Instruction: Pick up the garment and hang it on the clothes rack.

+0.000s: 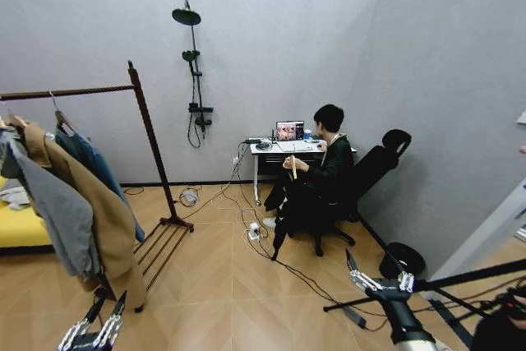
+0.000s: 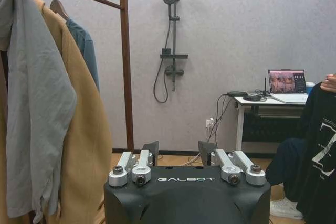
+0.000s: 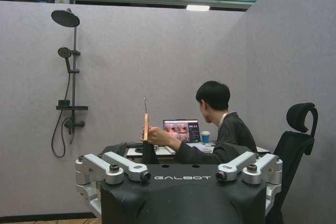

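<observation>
coats [image 1: 99, 203] crowd rack [image 1: 148, 133] (person [image 1: 325, 170] holds garment [image 1: 288, 211]).

the clothes rack [image 1: 148, 133] stands at the left with coats [image 1: 99, 211] hanging on it; a seated person [image 1: 325, 178] holds the garment [image 1: 289, 211] before the worktop [image 1: 283, 150], right of the rack.

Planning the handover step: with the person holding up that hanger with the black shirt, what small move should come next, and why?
Probably extend the right gripper toward the wooden hanger. Both it and the left gripper are open, empty and low, while a seated person's hand holds the garment up, away from the clothes rack.
</observation>
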Motion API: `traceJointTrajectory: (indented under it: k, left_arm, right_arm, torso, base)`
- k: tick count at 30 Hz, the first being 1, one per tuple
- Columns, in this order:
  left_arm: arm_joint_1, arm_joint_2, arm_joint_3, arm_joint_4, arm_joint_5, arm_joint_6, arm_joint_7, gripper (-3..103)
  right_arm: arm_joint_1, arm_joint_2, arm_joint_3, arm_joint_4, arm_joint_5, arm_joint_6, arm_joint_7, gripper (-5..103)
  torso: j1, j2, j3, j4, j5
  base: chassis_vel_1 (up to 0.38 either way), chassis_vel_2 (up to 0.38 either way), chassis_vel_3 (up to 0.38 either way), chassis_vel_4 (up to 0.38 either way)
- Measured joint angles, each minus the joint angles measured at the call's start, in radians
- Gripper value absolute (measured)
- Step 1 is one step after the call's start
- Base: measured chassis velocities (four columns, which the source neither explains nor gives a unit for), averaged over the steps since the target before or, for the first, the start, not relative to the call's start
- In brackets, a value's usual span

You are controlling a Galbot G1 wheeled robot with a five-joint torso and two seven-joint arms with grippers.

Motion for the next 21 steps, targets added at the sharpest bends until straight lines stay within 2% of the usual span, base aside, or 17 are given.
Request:
traceJointTrajectory:
  k: [9,21]
  left_arm:
    - [0.0,0.0,0.0,0.0,0.0,0.0,0.0,46]
    - [0.0,0.0,0.0,0.0,0.0,0.0,0.0,46]
  right_arm:
    - [-0.006,0.0,0.002,-0.001,0.006,-0.001,-0.008,100]
    - [-0.001,-0.005,0.0,-0.001,0.006,-0.008,-0.01,100]
  torso:
    - [0.001,-0.001,0.0,-0.0001,0.0002]
    - [0.001,0.0,0.0,0.0,0.0002]
  base:
    - [-0.113,0.118,0.134,-0.125]
    - [-0.248,0.244,0.244,-0.245]
